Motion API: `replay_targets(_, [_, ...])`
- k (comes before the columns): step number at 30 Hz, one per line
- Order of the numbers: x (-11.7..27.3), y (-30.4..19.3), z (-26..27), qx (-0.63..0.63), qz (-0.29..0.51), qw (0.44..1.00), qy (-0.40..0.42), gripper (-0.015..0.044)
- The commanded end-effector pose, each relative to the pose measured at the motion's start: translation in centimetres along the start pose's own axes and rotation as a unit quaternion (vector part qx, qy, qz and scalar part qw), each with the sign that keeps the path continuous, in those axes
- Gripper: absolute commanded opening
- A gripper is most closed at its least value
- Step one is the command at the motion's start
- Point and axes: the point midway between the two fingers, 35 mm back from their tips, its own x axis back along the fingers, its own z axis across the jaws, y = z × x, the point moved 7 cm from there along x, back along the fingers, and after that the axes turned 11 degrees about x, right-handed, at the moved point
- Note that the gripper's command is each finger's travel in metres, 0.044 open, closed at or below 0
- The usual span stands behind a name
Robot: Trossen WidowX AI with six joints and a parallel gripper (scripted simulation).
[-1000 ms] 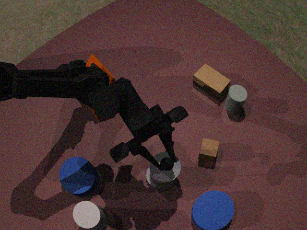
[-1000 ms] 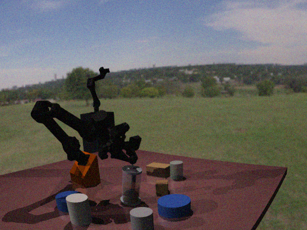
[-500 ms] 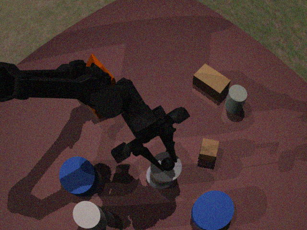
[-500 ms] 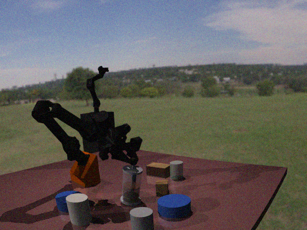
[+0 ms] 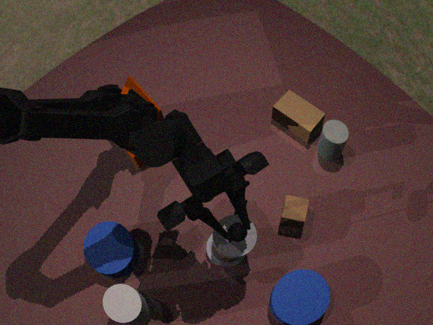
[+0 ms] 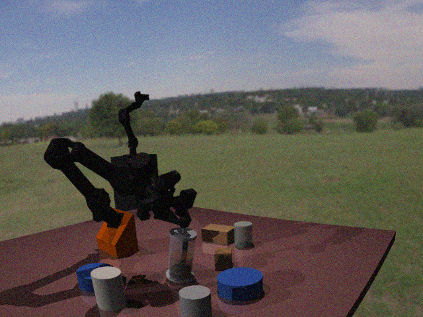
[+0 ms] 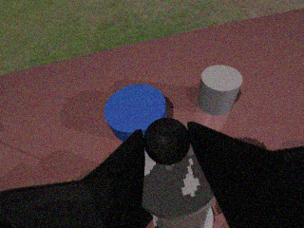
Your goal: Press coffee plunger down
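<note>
Table [image 6: 307,259]: maroon, with props scattered round the working spot. Coffee press [image 6: 180,253] tilted directly beneath the fingers, long axis off vertical, base not flat on the table, top leaning to the right. Gripper [image 7: 167,142] partly closed, clamped on the black plunger knob [image 7: 167,141], one finger either side, knob sitting just above the lid [image 5: 231,241] with no rod showing in the exterior view; plunger judged at or very near bottom. Coming move judged a release: fingers outward sideways, then straight up. Room adequate: small tan block [image 5: 294,214] off to one side, blue disc [image 7: 135,109] and grey cylinder [image 7: 219,88] beyond the fingertips, all apart from the press. Risk: dragging a finger against the knob and nudging the press.
</note>
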Motion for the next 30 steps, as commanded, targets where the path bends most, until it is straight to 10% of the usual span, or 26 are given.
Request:
replay_targets(1, [0.0,0.0,0.0,0.000,0.000,1.000,0.000,0.0125])
replay_targets(5, [0.0,0.0,0.0,0.000,0.000,1.000,0.000,0.0125])
replay_targets(17, [0.0,0.0,0.0,0.000,0.000,1.000,0.000,0.0440])
replay_targets(30, [6.3,5.1,-1.8,0.003,0.008,1.000,0.003,0.0440])
